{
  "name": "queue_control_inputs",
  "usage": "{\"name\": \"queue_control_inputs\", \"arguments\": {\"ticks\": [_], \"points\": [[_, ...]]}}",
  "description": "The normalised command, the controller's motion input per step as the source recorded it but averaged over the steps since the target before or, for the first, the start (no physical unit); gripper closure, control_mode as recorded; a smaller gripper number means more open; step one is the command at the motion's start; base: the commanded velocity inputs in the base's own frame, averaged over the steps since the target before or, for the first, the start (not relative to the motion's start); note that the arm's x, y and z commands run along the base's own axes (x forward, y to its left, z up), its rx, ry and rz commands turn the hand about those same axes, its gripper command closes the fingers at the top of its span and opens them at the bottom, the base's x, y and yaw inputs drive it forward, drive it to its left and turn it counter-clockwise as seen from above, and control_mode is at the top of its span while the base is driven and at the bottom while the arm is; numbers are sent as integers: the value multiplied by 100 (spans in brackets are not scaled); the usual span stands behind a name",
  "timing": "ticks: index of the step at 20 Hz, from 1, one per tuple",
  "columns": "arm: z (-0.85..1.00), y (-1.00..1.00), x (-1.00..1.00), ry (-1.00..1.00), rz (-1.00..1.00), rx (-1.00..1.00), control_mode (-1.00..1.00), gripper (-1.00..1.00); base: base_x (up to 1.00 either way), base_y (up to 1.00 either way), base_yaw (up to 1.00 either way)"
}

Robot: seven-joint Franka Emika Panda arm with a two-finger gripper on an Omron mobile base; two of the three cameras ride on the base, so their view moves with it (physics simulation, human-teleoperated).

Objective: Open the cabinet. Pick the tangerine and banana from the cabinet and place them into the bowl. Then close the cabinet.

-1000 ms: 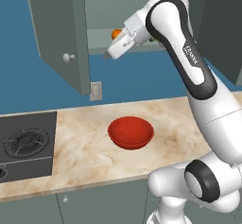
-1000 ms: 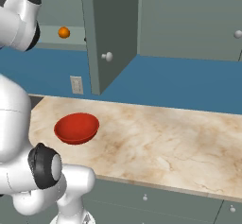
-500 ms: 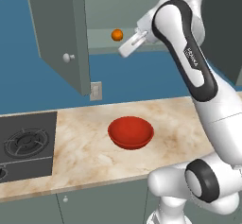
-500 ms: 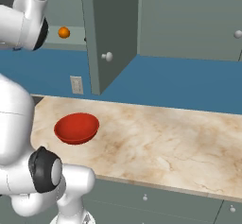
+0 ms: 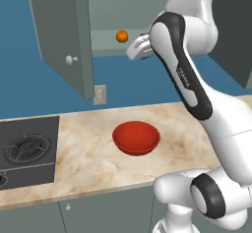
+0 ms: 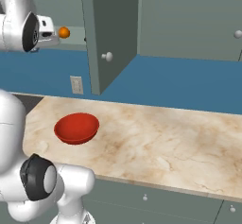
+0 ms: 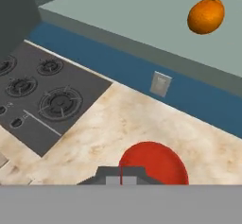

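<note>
Two cabinet [image 5: 64, 40] doors stand swung open over the marble counter [image 6: 156, 142], their small round knobs [image 5: 72, 59] facing out, and the tangerine [image 5: 121, 36] sits on the pale shelf inside, near the front edge. The gripper [image 5: 134, 50] hangs just beside the shelf, close to the tangerine but apart from it; its fingers look drawn together with nothing between them, though the tips are hard to make out from the base cameras. Seen from the hand, the tangerine [image 7: 206, 15] lies up on the shelf while the bowl [image 7: 153, 164] sits directly below on the counter. That red bowl [image 5: 136, 137] is empty and stands near the middle of the counter, with the black stove [image 5: 27, 151] well off to its left and a wall socket [image 5: 100, 94] on the blue wall behind. I cannot make out the banana
</note>
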Motion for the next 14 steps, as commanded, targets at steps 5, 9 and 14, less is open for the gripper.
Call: {"name": "queue_control_inputs", "arguments": {"ticks": [5,9,14], "points": [[-7,-45,2,0,-38,-8,-100,100,0,0,0],[0,-34,0,-2,-39,0,-100,100,0,0,0],[-2,-37,0,-7,-34,0,-100,-100,0,0,0]]}}
